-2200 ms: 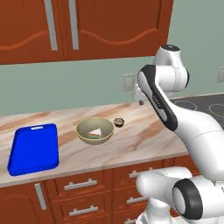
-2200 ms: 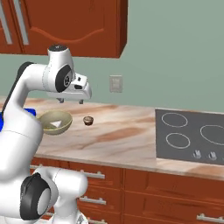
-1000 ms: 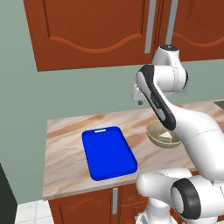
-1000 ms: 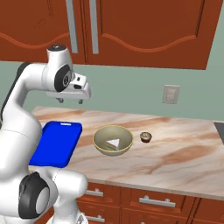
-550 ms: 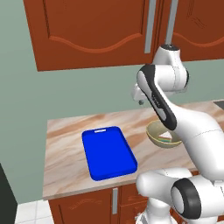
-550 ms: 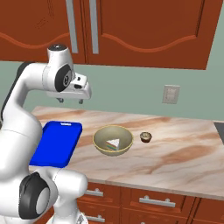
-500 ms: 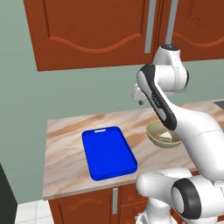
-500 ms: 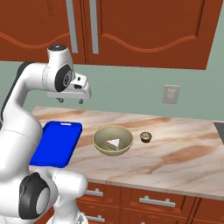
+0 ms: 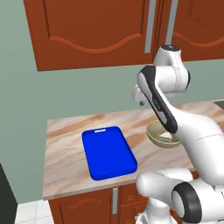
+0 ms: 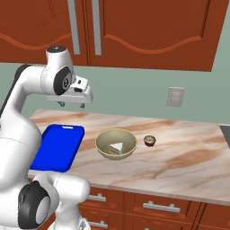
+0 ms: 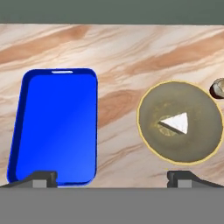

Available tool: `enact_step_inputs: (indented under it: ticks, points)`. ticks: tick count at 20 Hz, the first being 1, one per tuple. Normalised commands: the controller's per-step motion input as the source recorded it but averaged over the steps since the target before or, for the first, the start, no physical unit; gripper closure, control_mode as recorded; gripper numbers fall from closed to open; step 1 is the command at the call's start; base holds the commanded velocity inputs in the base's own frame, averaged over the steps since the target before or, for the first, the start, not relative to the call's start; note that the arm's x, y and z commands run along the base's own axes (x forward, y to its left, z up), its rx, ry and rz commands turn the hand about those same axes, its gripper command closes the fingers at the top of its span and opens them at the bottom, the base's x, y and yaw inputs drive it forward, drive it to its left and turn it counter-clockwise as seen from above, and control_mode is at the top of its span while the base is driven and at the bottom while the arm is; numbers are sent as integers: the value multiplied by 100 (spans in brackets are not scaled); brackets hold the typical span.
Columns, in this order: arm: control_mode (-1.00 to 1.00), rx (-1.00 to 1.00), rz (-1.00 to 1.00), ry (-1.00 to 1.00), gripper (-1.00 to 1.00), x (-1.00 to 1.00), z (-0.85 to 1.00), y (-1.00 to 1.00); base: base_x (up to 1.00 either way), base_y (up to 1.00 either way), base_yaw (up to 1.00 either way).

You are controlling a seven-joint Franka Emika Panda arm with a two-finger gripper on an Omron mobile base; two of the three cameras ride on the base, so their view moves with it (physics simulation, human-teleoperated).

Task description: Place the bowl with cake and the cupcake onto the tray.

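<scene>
Bowl (image 10: 116,144): sits on the marble counter (image 10: 188,152) just right of the tray, apart from it; upright, rim clear all round.
Cake (image 10: 116,148): white-topped slice lying inside the bowl, near its middle; in the hand view it shows as a white triangle (image 11: 176,123).
Tray (image 10: 58,147): blue, flat, nothing on it; long side runs away from the counter's front edge, slot handle at the far short end.
Cupcake (image 10: 150,141): small brown item on the counter, just beyond the bowl's right side, not touching it; at the right edge of the hand view (image 11: 217,88).
Gripper (image 10: 71,105): jaws wide apart, nothing between them; held high above the counter, over the gap between tray and bowl, looking straight down.
Far side: green wall with an outlet plate (image 10: 174,96); wooden cabinets (image 10: 134,31) overhead.
Step in hand: judged as the approach before the first pick; neither item is on the tray.
Next move calls for: a shift toward the bowl and a descent onto its rim, one finger inside and one outside, clear of the slice.
Risk: a deep bowl about as wide as the tray, gripped by one side of the rim, could tip and spill the slice.
</scene>
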Motion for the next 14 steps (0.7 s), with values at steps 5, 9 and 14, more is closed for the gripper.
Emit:
enact_step_inputs:
  ticks: [5, 9, 14]
  points:
    - [-100, -8, -14, -3, -100, -33, -7, -11, 0, 0, 0]
    - [-100, -15, -4, 10, -100, -13, -20, -4, 0, 0, 0]
    - [-100, -2, 0, 11, -100, -2, -33, -10, 0, 0, 0]
